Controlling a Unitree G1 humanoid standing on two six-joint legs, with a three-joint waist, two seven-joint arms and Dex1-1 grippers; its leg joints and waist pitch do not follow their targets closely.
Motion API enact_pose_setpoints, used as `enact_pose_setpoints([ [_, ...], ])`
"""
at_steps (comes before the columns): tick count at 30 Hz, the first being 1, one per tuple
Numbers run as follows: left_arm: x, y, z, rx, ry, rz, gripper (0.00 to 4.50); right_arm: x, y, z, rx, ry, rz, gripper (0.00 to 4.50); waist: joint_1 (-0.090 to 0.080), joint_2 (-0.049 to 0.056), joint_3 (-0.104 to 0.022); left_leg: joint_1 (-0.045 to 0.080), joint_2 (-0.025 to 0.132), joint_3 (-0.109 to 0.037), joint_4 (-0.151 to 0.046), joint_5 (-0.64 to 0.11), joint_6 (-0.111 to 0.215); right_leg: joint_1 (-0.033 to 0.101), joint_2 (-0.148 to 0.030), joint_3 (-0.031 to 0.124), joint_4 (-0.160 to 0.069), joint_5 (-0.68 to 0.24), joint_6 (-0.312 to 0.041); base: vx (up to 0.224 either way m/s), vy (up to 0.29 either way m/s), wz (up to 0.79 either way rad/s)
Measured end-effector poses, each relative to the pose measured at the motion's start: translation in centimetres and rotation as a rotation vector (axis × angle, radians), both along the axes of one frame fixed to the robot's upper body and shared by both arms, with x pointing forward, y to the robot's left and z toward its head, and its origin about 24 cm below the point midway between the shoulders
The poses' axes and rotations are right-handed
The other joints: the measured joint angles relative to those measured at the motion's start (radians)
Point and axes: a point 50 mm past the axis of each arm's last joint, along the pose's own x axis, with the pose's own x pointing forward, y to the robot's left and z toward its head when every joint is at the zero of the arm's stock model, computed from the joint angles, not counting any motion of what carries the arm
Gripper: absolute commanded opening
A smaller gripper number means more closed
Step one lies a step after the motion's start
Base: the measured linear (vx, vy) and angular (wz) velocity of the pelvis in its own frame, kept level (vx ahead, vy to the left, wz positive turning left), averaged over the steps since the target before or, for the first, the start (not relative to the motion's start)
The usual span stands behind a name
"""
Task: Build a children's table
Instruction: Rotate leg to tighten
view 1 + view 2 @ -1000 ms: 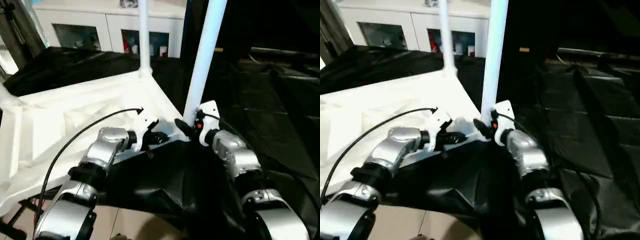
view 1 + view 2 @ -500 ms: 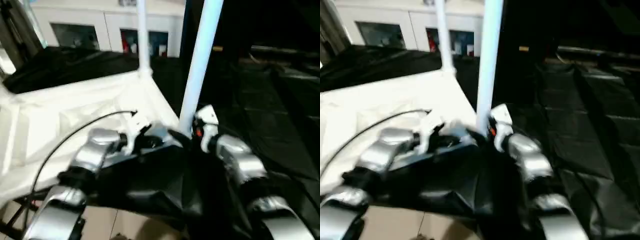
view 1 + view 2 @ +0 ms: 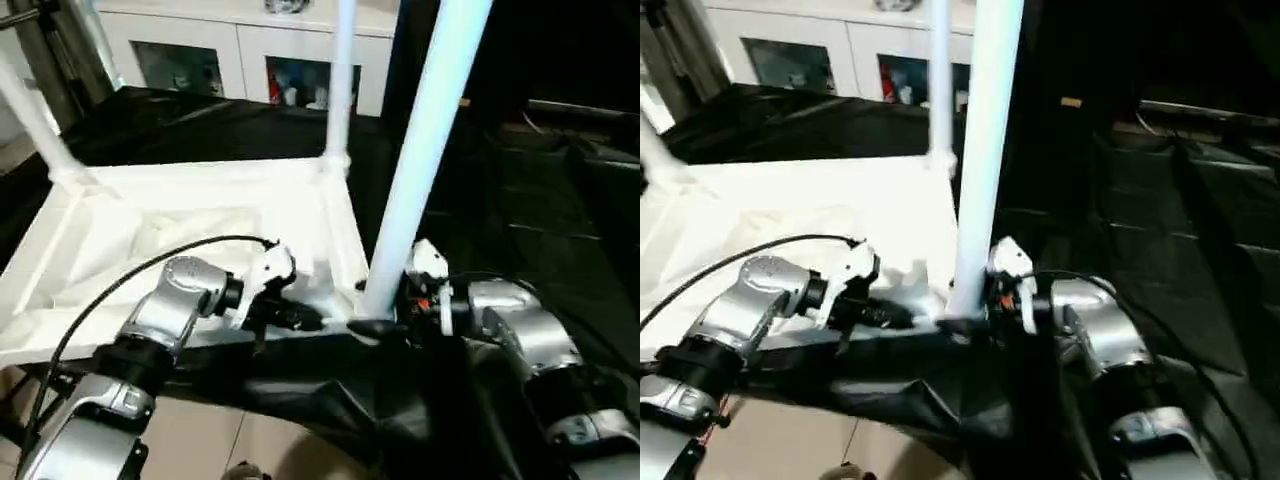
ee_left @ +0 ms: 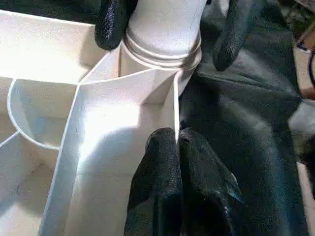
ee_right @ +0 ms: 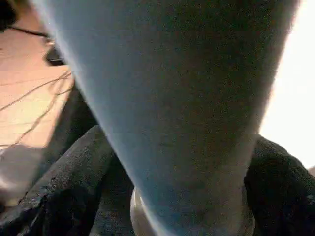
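Three white legs stand upright from the upturned table top (image 3: 190, 215), which lies ribbed side up on a black sheet (image 3: 560, 220): the near leg (image 3: 425, 150) at the corner closest to the robot, a second leg (image 3: 340, 80) at the far corner on the same side, and a third leg (image 3: 30, 115) at the far left corner. Two grippers work at the near corner. The left gripper (image 4: 179, 147) has its two black fingers pressed together with the table top's thin edge wall pinched between them, one finger inside and one outside, just beside the round socket (image 4: 162, 61) that holds the near leg. The right gripper (image 4: 172, 29) stands wide, one finger (image 4: 113, 22) on each side of the near leg's base just above the socket; whether the pads press the leg I cannot tell. One white cabinet (image 3: 250, 50) with two glass doors stands behind the sheet.
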Motion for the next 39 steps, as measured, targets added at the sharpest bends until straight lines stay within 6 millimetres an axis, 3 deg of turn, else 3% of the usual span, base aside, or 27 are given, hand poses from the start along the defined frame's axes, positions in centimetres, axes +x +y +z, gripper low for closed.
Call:
enact_pose_setpoints([
  [8,-0.4,0.1,0.1,0.010,0.021,-0.050,0.00,-0.3,0.1,0.1,0.001,0.041,0.041,2.97,0.003,0.000,0.000,-0.001,0.000,0.000,0.000,0.000,0.000,0.001,0.000,0.000,0.000,0.000,0.000,0.000,0.000,0.00],
  [14,-0.3,0.0,0.1,0.007,0.011,-0.030,0.00,-0.2,0.1,0.0,-0.006,0.035,0.022,2.73,0.003,0.000,0.000,-0.001,0.000,0.000,0.000,0.000,0.000,0.001,0.000,0.000,0.000,0.000,0.000,0.000,0.000,0.00],
  [19,1.1,-0.1,-0.1,0.006,-0.046,0.130,0.00,1.4,0.7,-0.5,-0.004,-0.030,-0.233,2.61,-0.007,0.000,0.000,0.002,0.000,0.000,0.001,0.000,-0.001,0.002,0.000,0.000,0.002,-0.002,0.005,0.000,0.000,0.00],
  [24,2.8,-1.9,-0.3,0.002,-0.101,0.312,0.00,3.9,1.6,-0.9,0.009,-0.045,-0.600,2.54,-0.035,-0.001,0.000,0.003,-0.001,-0.001,0.001,0.001,-0.002,0.001,0.000,0.000,0.000,-0.003,0.005,0.000,0.000,0.00],
  [28,3.5,-3.5,-0.4,-0.013,-0.124,0.405,0.00,5.0,1.9,-0.9,0.011,-0.054,-0.792,2.54,-0.038,-0.001,0.000,0.003,-0.001,-0.001,0.000,0.001,-0.002,0.001,0.000,0.000,-0.001,-0.002,0.005,0.000,0.000,0.00],
  [32,3.7,-3.8,-0.3,-0.015,-0.141,0.430,0.00,5.2,2.3,-1.0,0.026,-0.092,-0.853,2.54,-0.033,0.000,0.000,0.003,-0.001,-0.001,-0.001,0.001,-0.002,0.001,0.000,0.000,0.000,0.002,-0.001,0.000,0.000,0.00],
  [33,3.7,-3.8,-0.3,-0.017,-0.143,0.430,0.00,5.2,2.3,-1.0,0.033,-0.100,-0.853,3.10,-0.032,0.000,-0.001,0.003,-0.001,-0.001,-0.002,0.001,-0.002,0.001,0.000,0.000,0.000,0.002,-0.001,0.000,0.000,0.00],
  [39,3.6,-3.2,-0.3,-0.020,-0.149,0.396,0.00,4.9,2.6,-1.0,0.057,-0.101,-0.791,3.63,-0.036,0.001,-0.001,0.002,0.000,-0.001,-0.002,0.001,-0.002,0.000,0.001,0.000,-0.001,0.002,-0.001,0.000,0.000,0.00],
])
